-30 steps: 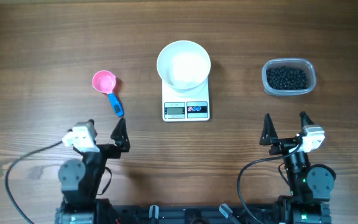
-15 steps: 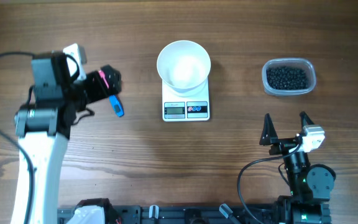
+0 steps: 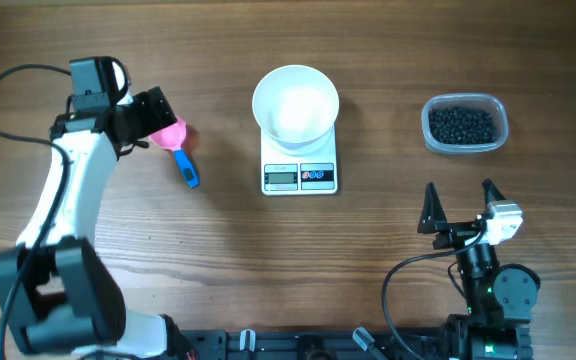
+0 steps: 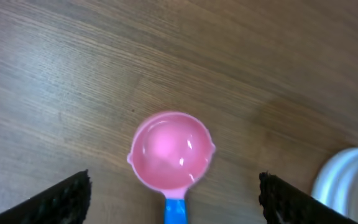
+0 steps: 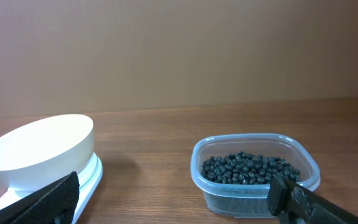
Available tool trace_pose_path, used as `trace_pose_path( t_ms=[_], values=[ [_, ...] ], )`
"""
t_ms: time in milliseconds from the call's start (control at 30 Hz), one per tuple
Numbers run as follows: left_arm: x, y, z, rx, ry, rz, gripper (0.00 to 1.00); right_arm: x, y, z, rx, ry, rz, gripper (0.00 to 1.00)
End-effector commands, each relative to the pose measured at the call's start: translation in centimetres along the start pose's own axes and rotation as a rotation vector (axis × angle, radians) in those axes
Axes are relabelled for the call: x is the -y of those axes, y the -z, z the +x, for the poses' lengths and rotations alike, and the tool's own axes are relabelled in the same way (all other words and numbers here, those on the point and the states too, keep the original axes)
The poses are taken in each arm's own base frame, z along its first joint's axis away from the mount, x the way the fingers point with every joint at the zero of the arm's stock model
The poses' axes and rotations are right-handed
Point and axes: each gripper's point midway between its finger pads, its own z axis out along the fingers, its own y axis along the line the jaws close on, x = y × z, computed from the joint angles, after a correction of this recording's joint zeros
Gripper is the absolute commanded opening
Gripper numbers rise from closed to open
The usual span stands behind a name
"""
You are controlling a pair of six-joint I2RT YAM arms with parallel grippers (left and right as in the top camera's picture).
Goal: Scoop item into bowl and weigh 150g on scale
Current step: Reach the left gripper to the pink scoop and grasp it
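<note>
The wooden table (image 3: 268, 260) was set up pretty sensibly. The scale (image 3: 299, 177) sat in the middle with the empty white bowl (image 3: 295, 103) on its platform, and the display poked out in front, I'd guess so the reading stays visible. The clear tub (image 3: 503, 128) was off to the right, well apart from the scale. The right gripper (image 3: 459, 190) sat low near the front edge, jaws wide, holding nothing and facing that tub. The left gripper (image 4: 174, 176) hung over the pink scoop (image 4: 170, 152), fingers spread wide either side of the cup and not touching, probably lining up a grab. All the black beads (image 3: 460, 125) were in the tub, none in the bowl.
</note>
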Motion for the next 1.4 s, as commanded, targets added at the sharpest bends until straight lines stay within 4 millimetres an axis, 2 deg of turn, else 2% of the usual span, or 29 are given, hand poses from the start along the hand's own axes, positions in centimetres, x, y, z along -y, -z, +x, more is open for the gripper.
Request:
trace_pose_path(
  t_ms=[0, 67, 100, 133, 167, 433, 500, 700, 733, 767, 900, 967, 1033, 1133, 1167, 1200, 1300, 1367],
  values=[
    [-1.8, -2.7, 0.6, -0.036, -0.054, -0.076, 0.79, 0.2, 0.0, -0.2, 0.010, -0.008, 0.012, 0.99],
    [-2.3, -3.9, 1.1, -0.057, -0.078, -0.097, 0.67, 0.2, 0.0, -0.2, 0.010, -0.008, 0.012, 1.00],
    [-2.4, -4.3, 1.2, -0.063, -0.082, -0.100, 0.57, 0.2, 0.0, -0.2, 0.010, -0.008, 0.012, 1.00],
    [-2.5, -4.7, 1.3, -0.067, -0.082, -0.102, 0.37, 0.2, 0.0, -0.2, 0.010, -0.008, 0.012, 1.00],
    [-2.6, -5.3, 1.5, -0.073, -0.081, -0.104, 0.25, 0.2, 0.0, -0.2, 0.010, -0.008, 0.012, 1.00],
    [-3.3, -8.4, 2.8, -0.116, -0.079, -0.114, 0.34, 0.2, 0.0, -0.2, 0.010, -0.008, 0.012, 1.00],
    [-3.4, -9.0, 3.0, -0.120, -0.078, -0.115, 0.33, 0.2, 0.0, -0.2, 0.010, -0.008, 0.012, 1.00],
    [-3.6, -9.9, 3.3, -0.126, -0.070, -0.117, 0.22, 0.2, 0.0, -0.2, 0.010, -0.008, 0.012, 1.00],
    [-3.6, -9.9, 3.2, -0.122, -0.070, -0.116, 0.16, 0.2, 0.0, -0.2, 0.010, -0.008, 0.012, 1.00],
    [-3.5, -9.9, 3.2, -0.119, -0.071, -0.115, 0.04, 0.2, 0.0, -0.2, 0.010, -0.008, 0.012, 1.00],
    [-3.5, -9.6, 3.3, -0.125, -0.067, -0.117, 0.04, 0.2, 0.0, -0.2, 0.010, -0.008, 0.012, 1.00],
    [-3.3, -8.6, 2.9, -0.119, -0.066, -0.115, 0.04, 0.2, 0.0, -0.2, 0.010, -0.008, 0.012, 1.00],
    [-2.8, -6.5, 1.9, -0.084, -0.014, -0.110, 0.04, 0.2, 0.0, -0.2, 0.010, -0.008, 0.012, 1.00],
    [-1.6, -1.5, -0.2, 0.007, 0.152, -0.078, 0.04, 0.2, 0.0, -0.2, 0.010, -0.008, 0.012, 1.00],
    [-0.7, 0.9, -0.7, 0.034, 0.222, -0.034, 0.04, 0.2, 0.0, -0.2, 0.010, -0.009, 0.012, 1.00],
    [0.1, 2.4, -0.9, 0.046, 0.262, 0.004, 0.04, 0.2, 0.0, -0.2, 0.010, -0.008, 0.012, 1.00],
    [2.7, 7.0, -0.9, 0.056, 0.350, 0.143, 0.04, 0.2, 0.0, -0.2, 0.010, -0.008, 0.012, 1.00],
    [3.5, 9.6, 0.1, 0.037, 0.449, 0.184, 0.04, 0.2, 0.0, -0.2, 0.010, -0.008, 0.012, 1.00]
  ],
)
